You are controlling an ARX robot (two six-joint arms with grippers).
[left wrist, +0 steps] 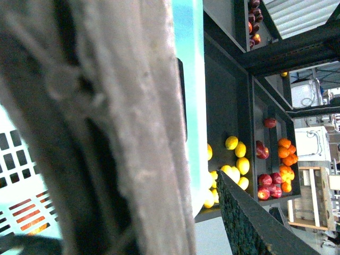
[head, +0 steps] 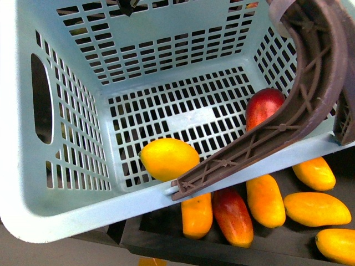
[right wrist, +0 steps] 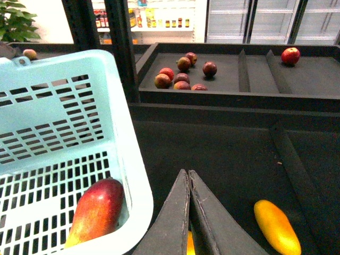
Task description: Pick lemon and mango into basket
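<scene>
The turquoise basket (head: pixel 66 205) fills the front view, tilted toward the camera. Inside it the yellow lemon (head: pixel 168 158) lies by the near wall, and the red mango (head: pixel 263 107) rests at the right side behind a brown handle (head: pixel 299 100). In the right wrist view the mango (right wrist: pixel 97 211) lies in the basket (right wrist: pixel 133 180) corner, and my right gripper (right wrist: pixel 188 174) hangs shut and empty just outside the rim, over the dark shelf. My left gripper (left wrist: pixel 212 178) is at the basket's rim, and the brown handle (left wrist: pixel 122 133) blocks most of that view.
Below the basket, a dark shelf tray (head: pixel 277 244) holds several orange-yellow mangoes (head: pixel 265 199) and one red mango (head: pixel 233 216). Another orange-yellow mango (right wrist: pixel 276 227) lies right of my right gripper. Farther trays hold apples (right wrist: pixel 182 73), with black shelf posts (right wrist: pixel 119 48) beside the basket.
</scene>
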